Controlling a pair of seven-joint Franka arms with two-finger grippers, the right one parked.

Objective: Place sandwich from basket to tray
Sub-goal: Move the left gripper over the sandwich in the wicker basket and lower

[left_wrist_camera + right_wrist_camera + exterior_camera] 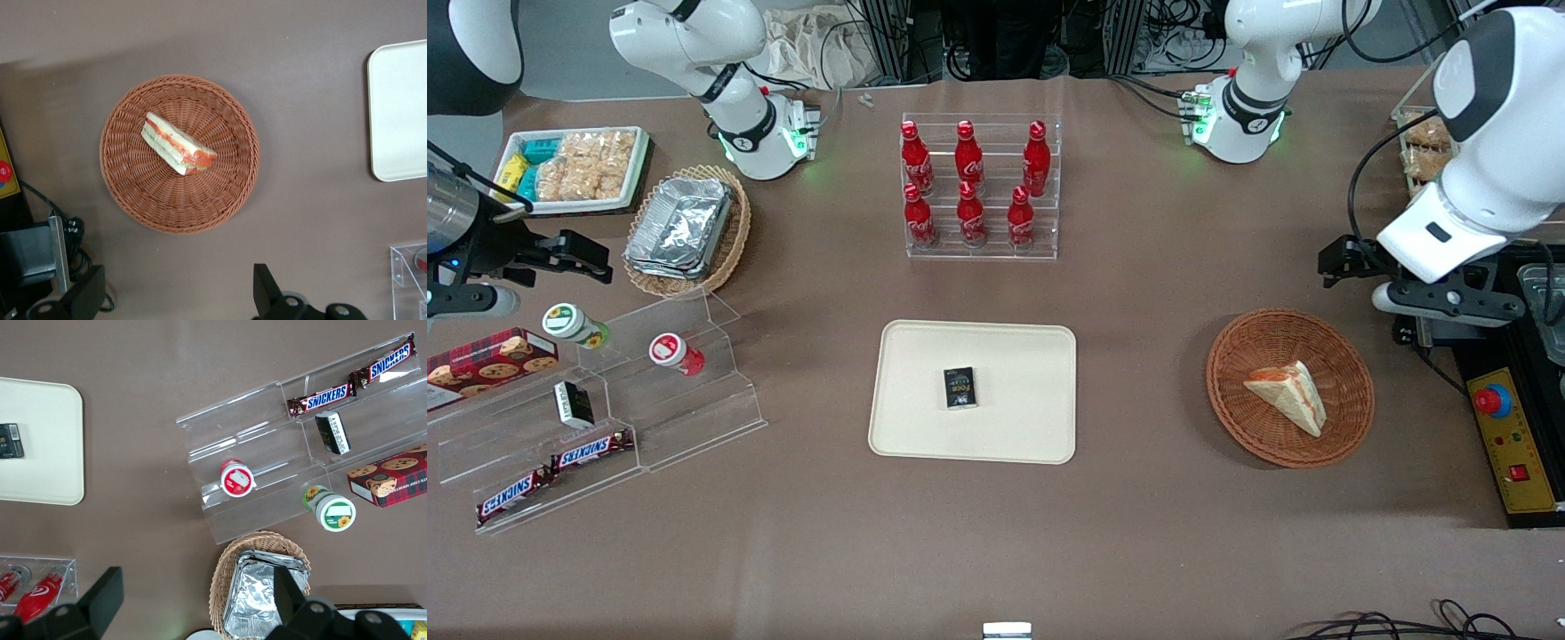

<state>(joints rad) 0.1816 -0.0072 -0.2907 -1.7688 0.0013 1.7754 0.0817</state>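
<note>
One sandwich [177, 144] lies in the round wicker basket [133, 193], untouched; the released end effector [179, 297] hangs above, needing to descend and grasp before carrying to the tray [1014, 427].

Front view: high, steep downward look over whole brown table, both arm bases at its upper edge.

Left wrist view: straight down, closer, from above round reddish-brown wicker basket [179, 153] holding triangular white-bread sandwich [177, 144]; working arm's gripper [179, 297], fingers spread apart, hangs above table beside basket. Shares basket [1289, 388], sandwich [1288, 396] and edge of flat cream rectangular plastic tray [400, 110] with front view.

Right wrist view: straight down over parked arm's end; shares tray [40, 443], clear acrylic stepped stand [300, 447] with front view.
</note>
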